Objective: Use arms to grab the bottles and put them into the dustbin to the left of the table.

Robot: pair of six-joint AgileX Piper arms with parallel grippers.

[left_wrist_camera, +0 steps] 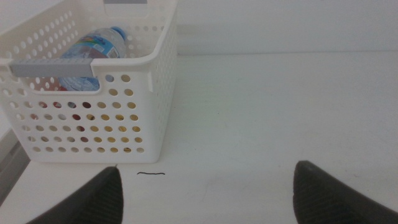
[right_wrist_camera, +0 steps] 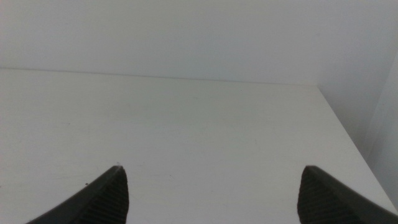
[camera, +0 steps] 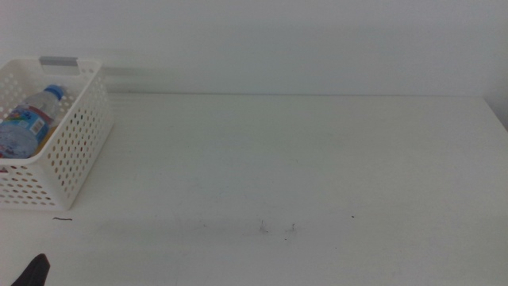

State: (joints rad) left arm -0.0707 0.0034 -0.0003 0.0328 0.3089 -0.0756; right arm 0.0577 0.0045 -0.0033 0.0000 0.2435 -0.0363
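Dustbin: the white perforated dustbin (camera: 75, 151) sits on the table's far left edge in the middle view, grey strip on its rim at the back. The left wrist view looks right at it (left_wrist_camera: 134, 118) from close by.

Water bottle: the small clear water bottle (camera: 30, 121) with the blue cap is lying tilted inside the dustbin, cap pointing up and away. Same bottle (left_wrist_camera: 93, 50) shows over the rim in the left wrist view.

Other stuff in the bin: bits of red and yellow show through the holes low down in the left wrist view, too hidden to say what exactly.

Left gripper: the left gripper (left_wrist_camera: 208, 190) hangs just in front of the dustbin, jaws spread wide and holding nothing. Only a dark tip (camera: 33, 272) pokes in at the bottom left corner of the middle view.

Right gripper: the right gripper (right_wrist_camera: 211, 190) is over bare tabletop near the right edge, jaws wide apart too, nothing between them.

Table: the white table (camera: 302, 159) has a few small dark marks near the front, plus a little squiggle (left_wrist_camera: 151, 173) just in front of the dustbin.
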